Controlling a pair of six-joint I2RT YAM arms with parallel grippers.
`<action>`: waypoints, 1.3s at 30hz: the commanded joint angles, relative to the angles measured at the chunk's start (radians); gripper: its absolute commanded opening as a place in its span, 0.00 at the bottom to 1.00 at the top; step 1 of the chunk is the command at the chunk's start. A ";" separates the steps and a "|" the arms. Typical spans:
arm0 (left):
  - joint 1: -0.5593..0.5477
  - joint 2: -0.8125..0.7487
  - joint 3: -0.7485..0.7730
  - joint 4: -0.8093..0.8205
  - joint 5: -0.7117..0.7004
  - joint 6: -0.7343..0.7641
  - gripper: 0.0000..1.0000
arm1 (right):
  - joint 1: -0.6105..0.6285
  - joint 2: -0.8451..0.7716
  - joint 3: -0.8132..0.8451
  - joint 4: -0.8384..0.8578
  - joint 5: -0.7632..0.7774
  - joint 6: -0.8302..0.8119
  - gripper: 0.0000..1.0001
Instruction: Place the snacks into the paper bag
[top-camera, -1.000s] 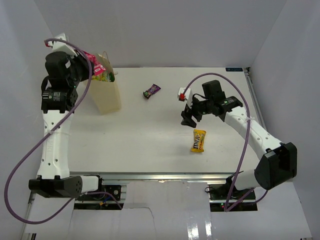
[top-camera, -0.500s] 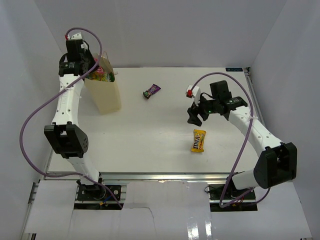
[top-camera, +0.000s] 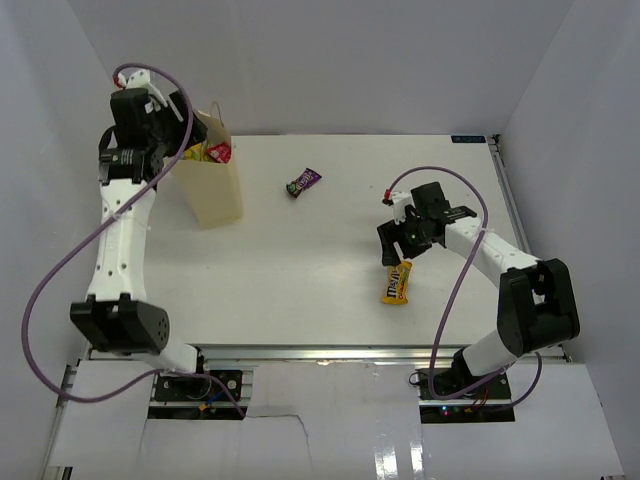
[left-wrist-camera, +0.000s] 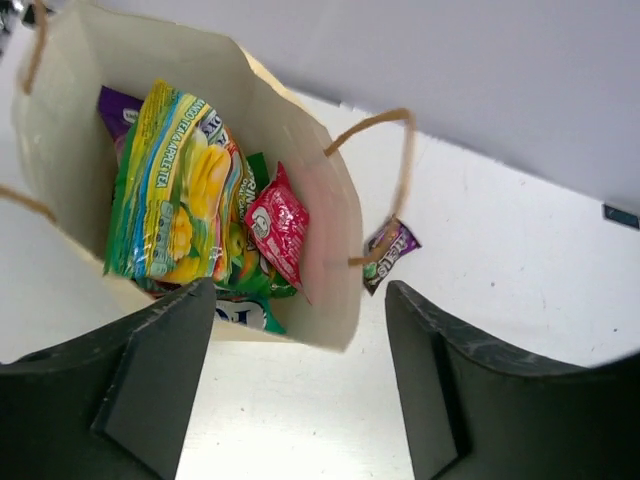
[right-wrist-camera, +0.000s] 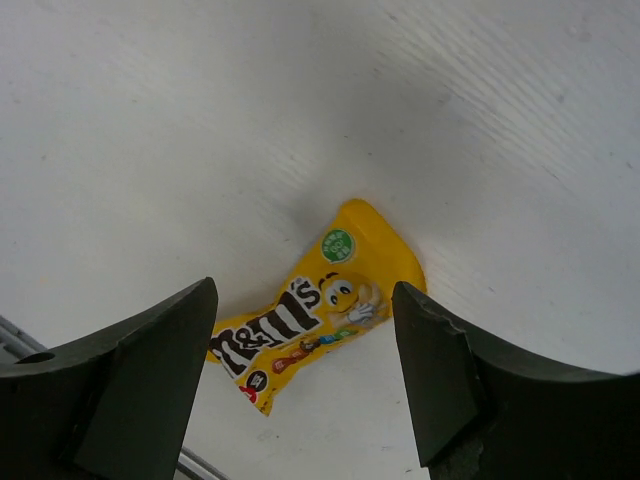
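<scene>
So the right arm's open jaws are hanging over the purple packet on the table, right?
No, the right gripper, jaws open, hangs over the yellow packet, as the right wrist view shows. The purple packet lies apart, nearer the paper bag.

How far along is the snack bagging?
Done: the green-yellow packet, red-pink packet and others sit inside the paper bag. In hand: nothing; the right tool hangs open over the yellow packet, the left tool open above the bag. Left: that one and the dark purple packet on the table.
</scene>
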 joint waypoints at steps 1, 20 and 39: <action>0.002 -0.259 -0.146 0.050 0.006 0.019 0.80 | -0.003 -0.021 -0.025 0.078 0.214 0.215 0.77; -0.050 -0.925 -1.167 0.438 0.690 -0.441 0.96 | -0.003 0.112 -0.097 0.045 0.129 0.275 0.54; -0.761 -0.253 -1.069 0.841 0.392 -0.486 0.97 | -0.001 0.055 0.047 0.065 -0.235 0.273 0.08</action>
